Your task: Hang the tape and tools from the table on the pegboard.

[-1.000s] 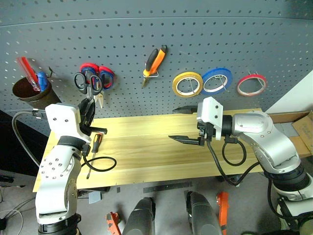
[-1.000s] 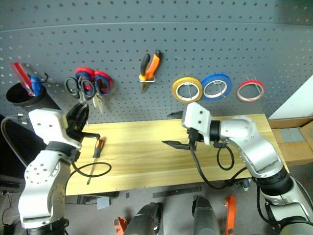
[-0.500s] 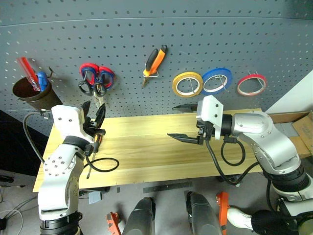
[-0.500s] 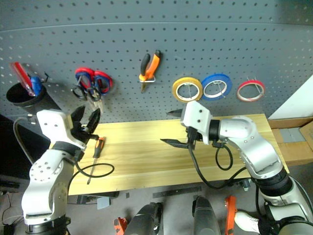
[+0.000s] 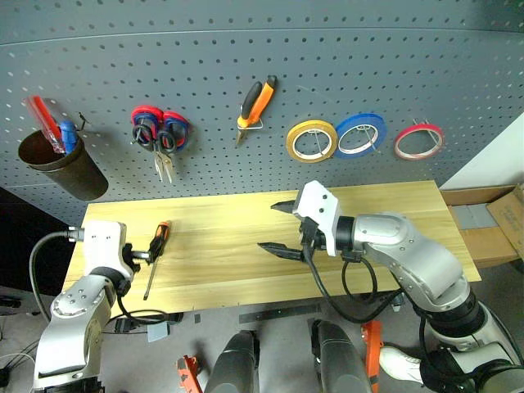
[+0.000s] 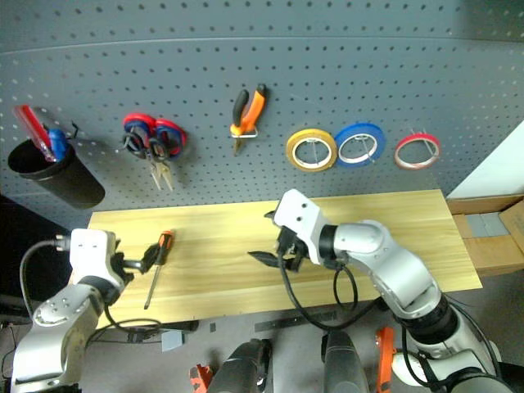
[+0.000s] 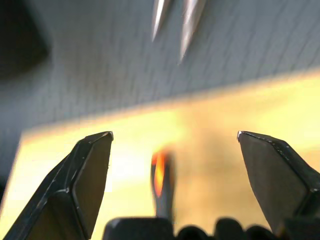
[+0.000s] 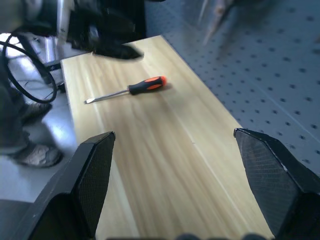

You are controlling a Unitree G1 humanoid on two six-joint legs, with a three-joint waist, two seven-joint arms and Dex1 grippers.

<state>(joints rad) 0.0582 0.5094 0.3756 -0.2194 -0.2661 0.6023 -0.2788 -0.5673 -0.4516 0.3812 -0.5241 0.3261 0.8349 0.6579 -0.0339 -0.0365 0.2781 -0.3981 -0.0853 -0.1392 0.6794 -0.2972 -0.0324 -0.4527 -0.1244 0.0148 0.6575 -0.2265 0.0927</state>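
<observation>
step in hand, as judged: pickup of the last tool. the screwdriver (image 5: 156, 256) lies flat on the table (image 5: 246, 213), near its left end, orange-and-black handle toward the pegboard (image 5: 327, 65), thin metal shaft pointing to the front edge. the left gripper (image 5: 141, 255) is still well above the table, coming down toward the handle, jaws spread wide; in the left wrist view the handle (image 7: 161, 176) lies between the two open fingers, not yet pinched. the right gripper (image 5: 280, 227) hovers over the table's middle, jaws spread, empty.

already on the pegboard: the pliers (image 5: 255, 102) on a wire hook, the black-handled scissors (image 5: 160, 143) hung in front of the red-and-blue-handled scissors (image 5: 149, 116), and the red tape (image 5: 417, 141), a thin narrow ring, to the right of the yellow roll (image 5: 312, 141) and the blue roll (image 5: 361, 133).

next move calls for: closing the left jaws across the handle, which is rounded and slim, probably rubbery; a grip on the smooth shaft would likely slip. after lifting, a free hook or holder is needed; the dark cup (image 5: 59, 164) at the far left already holds a red screwdriver (image 5: 45, 123).

materials: table of pale, smooth wood planks; pegboard matte dark grey, with an even grid of holes.
</observation>
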